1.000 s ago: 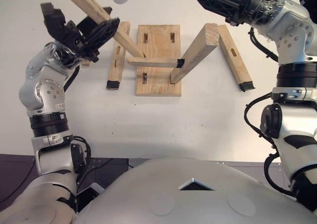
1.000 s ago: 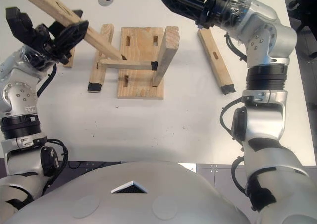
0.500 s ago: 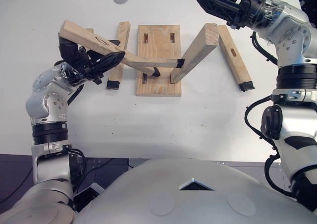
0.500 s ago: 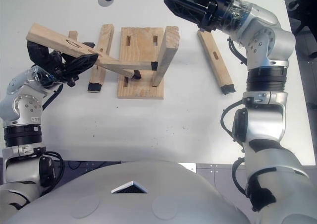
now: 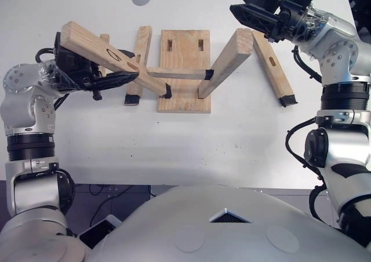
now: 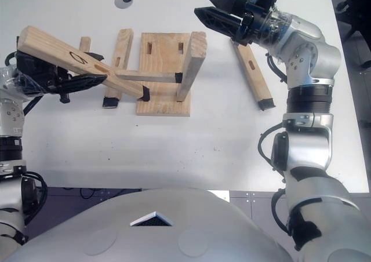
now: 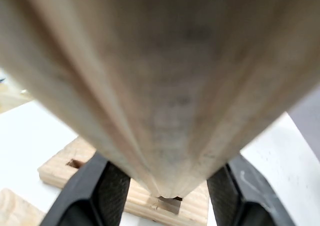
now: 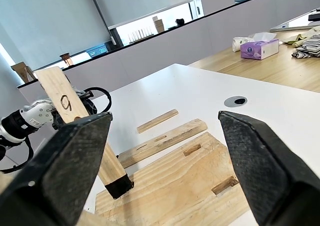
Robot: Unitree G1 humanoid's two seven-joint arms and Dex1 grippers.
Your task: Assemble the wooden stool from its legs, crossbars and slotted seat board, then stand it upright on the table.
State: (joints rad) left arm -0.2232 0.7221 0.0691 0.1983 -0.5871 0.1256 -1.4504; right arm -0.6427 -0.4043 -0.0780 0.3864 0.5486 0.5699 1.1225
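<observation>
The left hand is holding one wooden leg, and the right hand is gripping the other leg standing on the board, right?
Not quite. The left hand does hold a wooden leg, but the right hand is open and empty, clear of the upright leg on the board. The right wrist view shows its fingers spread with nothing between them.

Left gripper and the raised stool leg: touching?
Touching. Left wrist view: the stool leg sits clamped between the left gripper's two fingers, with no gap on either side.
</observation>
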